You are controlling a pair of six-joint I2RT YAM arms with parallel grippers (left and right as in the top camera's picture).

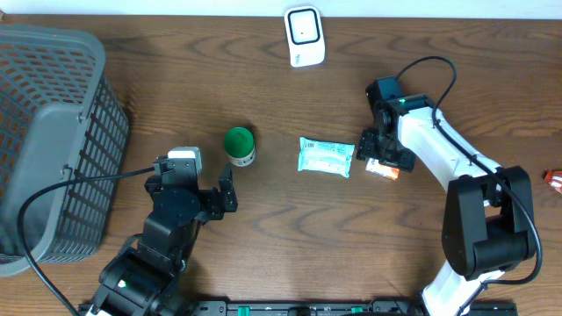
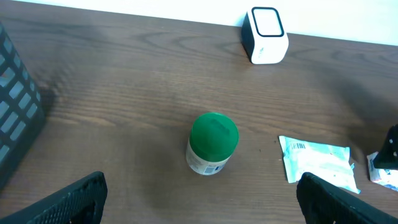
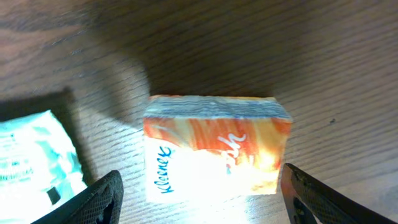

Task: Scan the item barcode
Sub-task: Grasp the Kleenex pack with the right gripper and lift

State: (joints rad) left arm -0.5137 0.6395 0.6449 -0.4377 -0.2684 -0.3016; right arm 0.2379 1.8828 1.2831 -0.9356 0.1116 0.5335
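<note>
Right wrist view, orange tissue pack (image 3: 217,146), blue "Kleenex" lettering

**Plenty Out of Sight on This Table**

Overhead first: the right gripper (image 1: 384,163) covers most of the orange tissue pack (image 1: 387,173), and only a sliver peeks out. There's something red (image 1: 552,178) at the right edge, chopped off, impossible to name. The grey basket (image 1: 44,132) runs off the left side. The print on the teal packet (image 1: 326,157) is far too small to read.

In the right wrist view, glare washes out the tissue pack's face. Its lower side stays within the frame, but the right fingers (image 3: 99,199) are clipped at the bottom.

In the left wrist view, the left fingers (image 2: 68,202) are cropped at the bottom and the tissue pack is a mere scrap at the right edge.
</note>
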